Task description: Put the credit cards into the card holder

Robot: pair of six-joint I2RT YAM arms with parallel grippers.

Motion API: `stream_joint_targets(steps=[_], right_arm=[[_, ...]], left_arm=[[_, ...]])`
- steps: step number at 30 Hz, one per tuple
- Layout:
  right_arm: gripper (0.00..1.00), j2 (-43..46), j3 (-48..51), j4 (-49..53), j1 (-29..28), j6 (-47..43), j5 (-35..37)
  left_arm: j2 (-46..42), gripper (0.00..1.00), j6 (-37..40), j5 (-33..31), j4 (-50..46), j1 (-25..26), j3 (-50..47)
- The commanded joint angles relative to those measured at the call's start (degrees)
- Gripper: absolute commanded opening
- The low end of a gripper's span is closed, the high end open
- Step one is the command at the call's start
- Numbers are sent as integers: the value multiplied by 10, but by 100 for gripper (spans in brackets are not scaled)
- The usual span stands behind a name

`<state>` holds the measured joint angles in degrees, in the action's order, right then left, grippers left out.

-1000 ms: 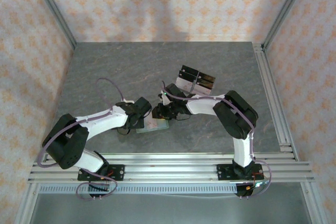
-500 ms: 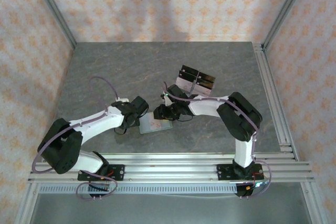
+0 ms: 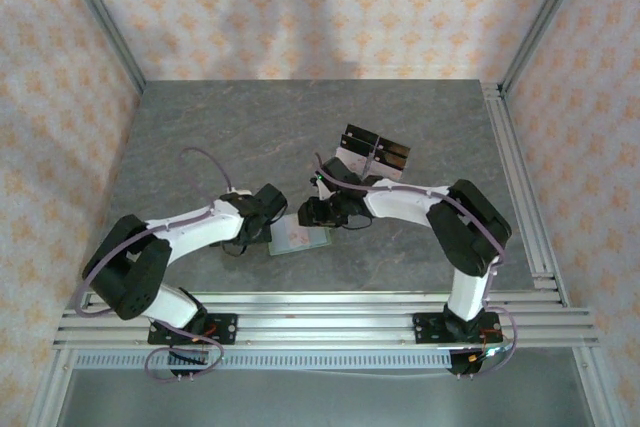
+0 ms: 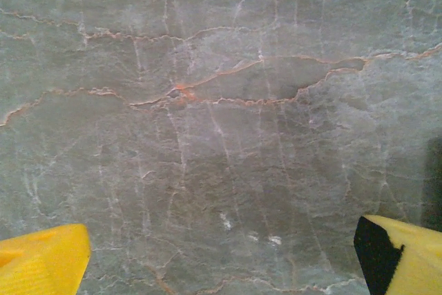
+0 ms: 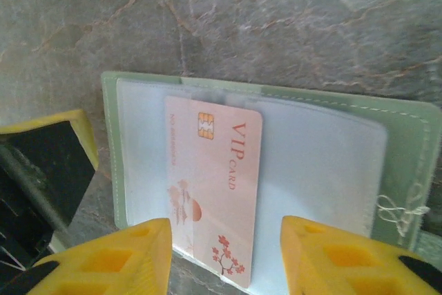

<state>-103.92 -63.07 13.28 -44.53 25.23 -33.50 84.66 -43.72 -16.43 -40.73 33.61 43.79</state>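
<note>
Pink card flat on open green wallet, near end between half-spread, non-gripping fingers of right gripper; left gripper wide over table; likely light, stiff, slick, so pinch long edges.

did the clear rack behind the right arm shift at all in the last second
No. The clear rack sits at the same spot as before, equally far from the right rail of the table.

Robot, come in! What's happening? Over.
Left tool open, over table. Right tool open, straddling credit card. Card lying on open card holder. Nothing blocking.
</note>
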Motion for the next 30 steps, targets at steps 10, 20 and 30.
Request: stream_joint_targets(steps=[10, 20, 30], right_arm=[[19, -24, -57, 113, -5, -55, 86], [18, -49, -71, 98, -9, -49, 64], [18, -66, -80, 91, -25, -43, 56]], left_arm=[[26, 100, 12, 2, 21, -2, 13], [30, 100, 14, 4, 26, -1, 12], [31, 100, 14, 5, 30, -2, 11]])
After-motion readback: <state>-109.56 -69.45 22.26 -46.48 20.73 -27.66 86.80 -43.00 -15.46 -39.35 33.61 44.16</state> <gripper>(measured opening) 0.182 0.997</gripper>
